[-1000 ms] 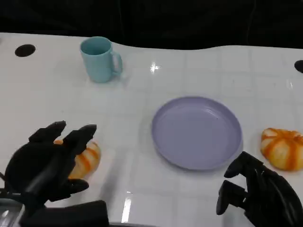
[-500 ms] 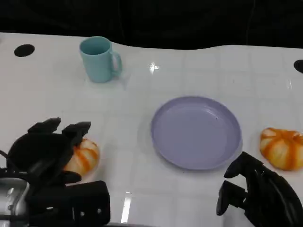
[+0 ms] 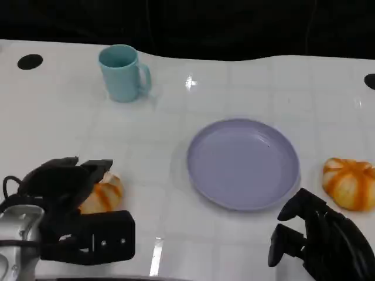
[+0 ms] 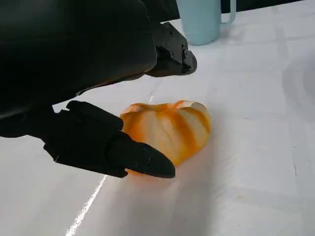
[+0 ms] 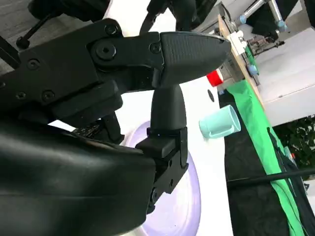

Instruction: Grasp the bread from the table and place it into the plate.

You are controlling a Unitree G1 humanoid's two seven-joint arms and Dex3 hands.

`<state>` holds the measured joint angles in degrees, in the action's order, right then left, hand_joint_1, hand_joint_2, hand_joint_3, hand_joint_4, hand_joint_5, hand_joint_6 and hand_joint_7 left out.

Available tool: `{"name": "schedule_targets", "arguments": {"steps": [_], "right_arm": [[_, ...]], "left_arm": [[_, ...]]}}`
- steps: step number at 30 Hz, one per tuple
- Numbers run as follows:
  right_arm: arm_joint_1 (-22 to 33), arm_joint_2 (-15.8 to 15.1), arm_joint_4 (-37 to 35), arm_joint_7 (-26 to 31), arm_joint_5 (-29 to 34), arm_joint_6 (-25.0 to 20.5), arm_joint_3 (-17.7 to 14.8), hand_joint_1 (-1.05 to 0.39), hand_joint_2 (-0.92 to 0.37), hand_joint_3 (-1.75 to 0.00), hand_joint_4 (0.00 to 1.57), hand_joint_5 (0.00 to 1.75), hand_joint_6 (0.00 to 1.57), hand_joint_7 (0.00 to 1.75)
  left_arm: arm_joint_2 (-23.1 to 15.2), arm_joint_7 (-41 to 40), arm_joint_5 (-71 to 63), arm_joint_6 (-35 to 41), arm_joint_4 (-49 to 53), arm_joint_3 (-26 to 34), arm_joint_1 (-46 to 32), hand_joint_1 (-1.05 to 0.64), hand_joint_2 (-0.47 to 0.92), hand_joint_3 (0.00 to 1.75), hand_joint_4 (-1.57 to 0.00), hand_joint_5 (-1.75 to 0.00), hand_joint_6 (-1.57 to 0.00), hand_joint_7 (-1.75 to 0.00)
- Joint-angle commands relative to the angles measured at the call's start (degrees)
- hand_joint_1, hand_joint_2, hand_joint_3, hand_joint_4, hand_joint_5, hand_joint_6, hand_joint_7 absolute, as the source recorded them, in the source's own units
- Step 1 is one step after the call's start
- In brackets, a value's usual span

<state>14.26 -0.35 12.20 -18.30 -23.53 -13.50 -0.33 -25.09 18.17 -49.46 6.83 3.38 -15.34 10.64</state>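
Left hand (image 3: 61,187) lower, around bread (image 3: 101,193)

head view: from above, looking down and forward over the white surface (image 3: 246,88).
left wrist view: low and close behind the left hand (image 4: 74,64), its fingers (image 4: 123,152) around the bread (image 4: 172,125).
right wrist view: tilted, very close behind the right hand (image 5: 98,98).
shared: plate (image 3: 243,164) and mug (image 3: 122,73), beyond the fingers.
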Motion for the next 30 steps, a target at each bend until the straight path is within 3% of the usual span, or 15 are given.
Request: {"name": "schedule_targets", "arguments": {"steps": [1,14,24,27,29,30], "right_arm": [[0.2,-0.3,0.5,0.3,0.2,0.5,-0.2,-0.55,-0.92,-0.43,0.74,1.75,0.44,1.75],[0.4,-0.3,0.6,-0.1,-0.3,0.7,-0.3,-0.55,-0.92,-0.44,0.73,1.75,0.44,1.74],[0.9,-0.1,1.1,0.0,-0.3,0.7,-0.2,-0.55,-0.92,-0.44,0.74,1.75,0.45,1.74],[0.9,-0.2,1.1,-0.2,-0.5,0.6,-0.3,-0.55,-0.92,-0.45,0.74,1.75,0.45,1.73],[0.9,-0.3,1.1,-0.3,-0.6,0.5,-0.3,-0.55,-0.92,-0.45,0.74,1.75,0.45,1.73],[0.8,-0.3,1.1,-0.2,-0.6,0.5,-0.3,-0.55,-0.92,-0.45,0.74,1.75,0.45,1.73]], "left_arm": [[-1.0,0.3,-0.6,0.9,4.5,-2.1,3.3,-0.45,0.89,0.0,-0.04,0.0,-0.13,0.0],[0.6,-4.3,0.8,0.6,19.5,-6.6,10.4,-0.45,0.89,0.0,-0.06,-0.01,-0.14,-0.01],[1.4,-9.1,5.0,-5.8,33.2,-8.2,15.4,-0.38,0.91,0.03,-0.11,-0.03,-0.2,-0.03],[1.9,-13.3,9.0,-10.5,36.0,-6.0,15.1,-0.28,0.92,0.32,-0.35,-0.15,-0.46,-0.11],[2.1,-16.9,11.1,-14.0,38.0,-4.8,15.0,-0.25,0.92,0.4,-0.67,-0.31,-0.72,-0.15],[2.2,-18.0,11.7,-14.9,38.8,-4.6,15.1,-0.27,0.92,0.44,-0.77,-0.61,-0.89,-0.15]]}}
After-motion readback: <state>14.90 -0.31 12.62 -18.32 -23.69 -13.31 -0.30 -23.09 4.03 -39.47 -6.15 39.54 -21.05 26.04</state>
